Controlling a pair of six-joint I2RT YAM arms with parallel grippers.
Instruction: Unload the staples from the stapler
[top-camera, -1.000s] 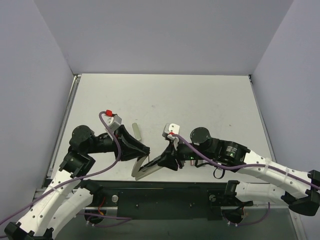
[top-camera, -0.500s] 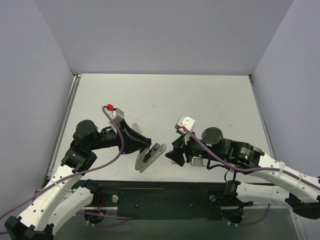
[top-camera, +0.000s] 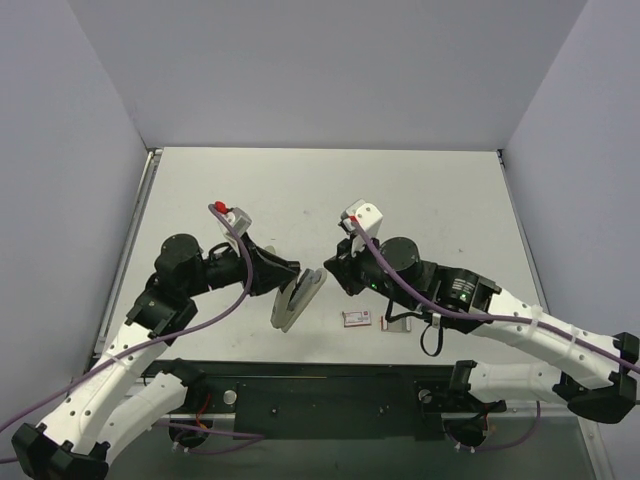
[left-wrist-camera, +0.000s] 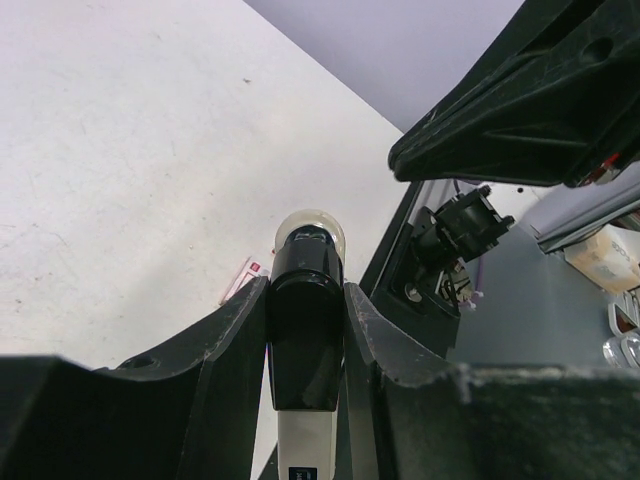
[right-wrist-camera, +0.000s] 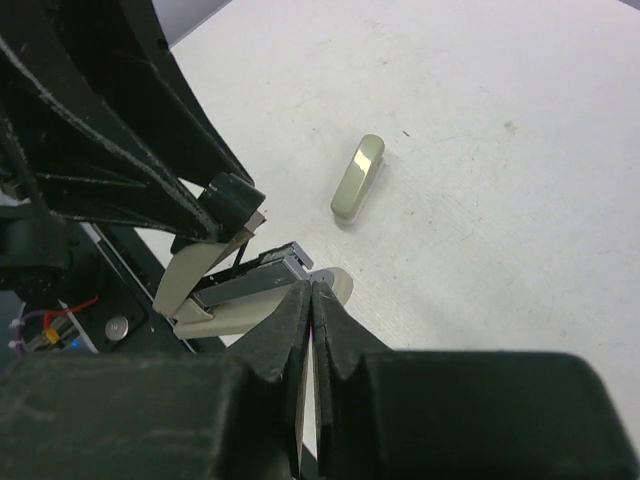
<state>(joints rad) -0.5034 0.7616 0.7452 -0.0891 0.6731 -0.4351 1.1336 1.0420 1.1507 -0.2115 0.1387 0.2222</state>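
Left tool (left-wrist-camera: 305, 300) is clamped on the stapler (right-wrist-camera: 243, 290) (its black end), near the bench's (top-camera: 420, 200) front edge. Right tool (right-wrist-camera: 312, 292), fingers pressed together, sits just beside its metal tip. A red-and-white box (top-camera: 356, 318) lies to the right.

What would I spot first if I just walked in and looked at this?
You'd spot the two black robot arms meeting nose to nose at the front middle of the table. The left gripper has its jaws clamped on a little beige stapler that is popped open. The right gripper points its closed jaws at the stapler's tip. A tiny red-and-white box lies just beside them.
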